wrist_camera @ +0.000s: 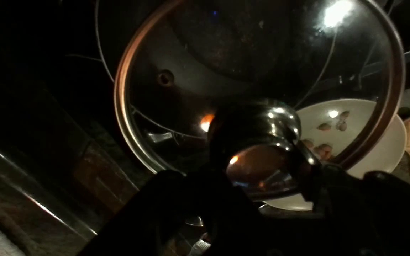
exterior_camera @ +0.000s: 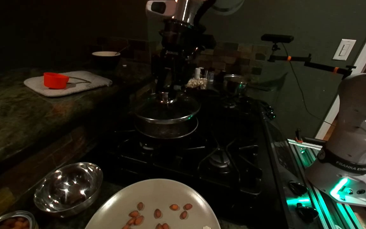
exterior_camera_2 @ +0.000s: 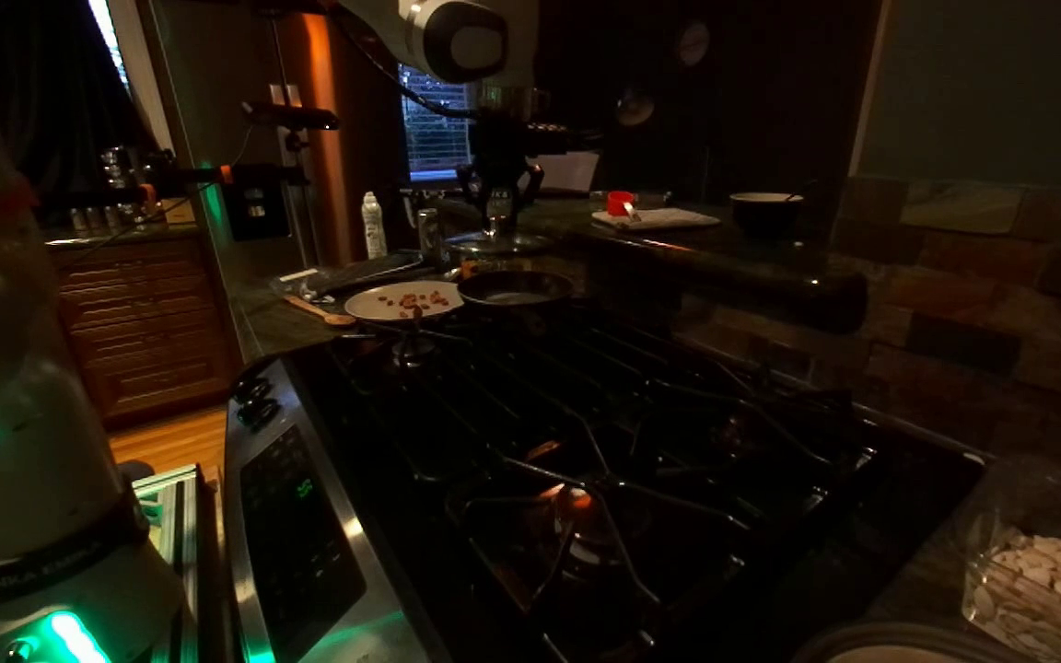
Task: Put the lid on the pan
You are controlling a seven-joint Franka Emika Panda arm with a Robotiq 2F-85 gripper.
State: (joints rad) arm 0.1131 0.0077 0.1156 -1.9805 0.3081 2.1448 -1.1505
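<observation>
the end effector (exterior_camera: 167, 91) pinches the lid (exterior_camera: 170, 112) by its knob (wrist_camera: 258, 124), holding it clear above the pan (exterior_camera_2: 519, 285), white plate (exterior_camera: 157, 189) near the pan!

In an exterior view, lid (exterior_camera: 183, 109) above pan (exterior_camera: 167, 131) on stove (exterior_camera: 243, 127)
Near, nuts (exterior_camera: 158, 213) on a plate (exterior_camera: 160, 187), a bowl (exterior_camera: 68, 187) to its left; left, a cup (exterior_camera: 55, 81) on a mat (exterior_camera: 98, 81); far, a saucepan (exterior_camera: 233, 86) right of the lid.
</observation>
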